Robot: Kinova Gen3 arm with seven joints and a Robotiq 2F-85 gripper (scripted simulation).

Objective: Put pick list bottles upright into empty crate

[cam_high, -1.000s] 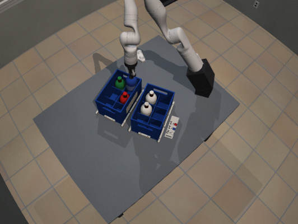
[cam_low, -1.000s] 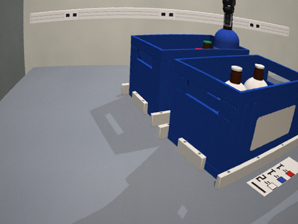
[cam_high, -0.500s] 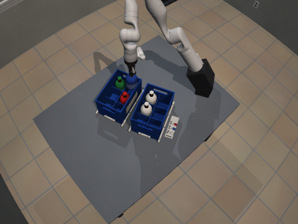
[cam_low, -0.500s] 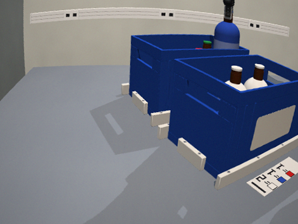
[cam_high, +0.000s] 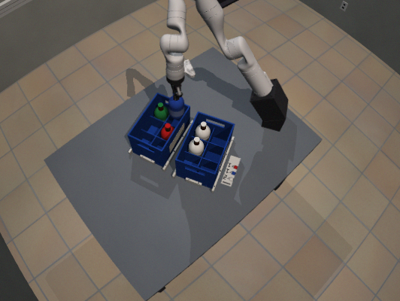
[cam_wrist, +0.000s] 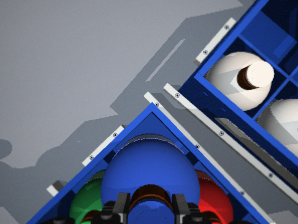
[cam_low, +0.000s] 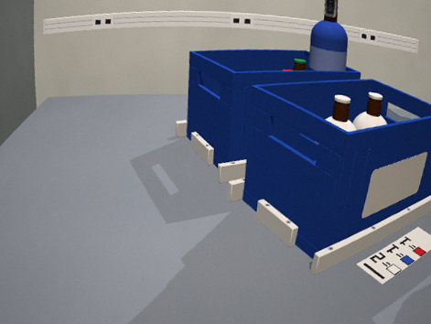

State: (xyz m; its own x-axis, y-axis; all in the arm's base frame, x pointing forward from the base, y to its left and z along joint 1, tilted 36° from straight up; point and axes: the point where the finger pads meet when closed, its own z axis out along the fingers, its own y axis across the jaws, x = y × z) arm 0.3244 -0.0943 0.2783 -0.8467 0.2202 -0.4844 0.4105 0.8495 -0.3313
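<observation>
My gripper (cam_high: 177,97) (cam_low: 330,14) (cam_wrist: 151,207) is shut on the neck of the blue bottle (cam_high: 176,107) (cam_low: 329,37) (cam_wrist: 150,165). The bottle hangs upright, partly raised above its corner compartment in the left crate (cam_high: 137,144) (cam_low: 211,102); its bottom is hidden. A green bottle (cam_high: 161,112) (cam_wrist: 87,200) and a red bottle (cam_high: 166,132) (cam_wrist: 216,200) stand in that crate. Two white bottles (cam_high: 203,132) (cam_high: 196,147) (cam_low: 341,110) (cam_wrist: 232,80) stand upright in the right crate (cam_low: 291,183). The pick list (cam_high: 236,159) (cam_low: 419,234) reads white 2, blue 1, red 1.
White rails (cam_high: 223,163) (cam_low: 378,233) (cam_wrist: 221,133) line both crates on the table (cam_high: 105,188). A narrow gap separates the crates. The right crate has empty compartments beside the white bottles. The dark robot base (cam_high: 272,105) stands on the table behind the right crate.
</observation>
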